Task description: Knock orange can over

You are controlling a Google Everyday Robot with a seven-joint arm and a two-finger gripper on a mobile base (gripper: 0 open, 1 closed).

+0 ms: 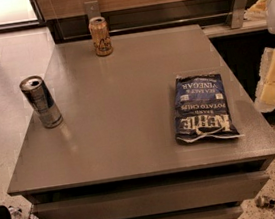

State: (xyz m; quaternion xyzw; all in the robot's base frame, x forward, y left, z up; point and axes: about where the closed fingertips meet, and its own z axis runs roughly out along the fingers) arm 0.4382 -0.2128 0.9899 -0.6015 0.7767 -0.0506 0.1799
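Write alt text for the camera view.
An orange can stands upright at the far edge of a grey table, with a taller silver can at the left and a chip bag at the right. The gripper hangs beyond the table's right side.

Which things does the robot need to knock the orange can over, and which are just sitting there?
For the job:
- orange can, upright at the far edge of the table
- gripper, beyond the table's right side, not near the can

Just lying about:
- silver-and-blue can, upright near the left edge
- chips bag, flat on the right side
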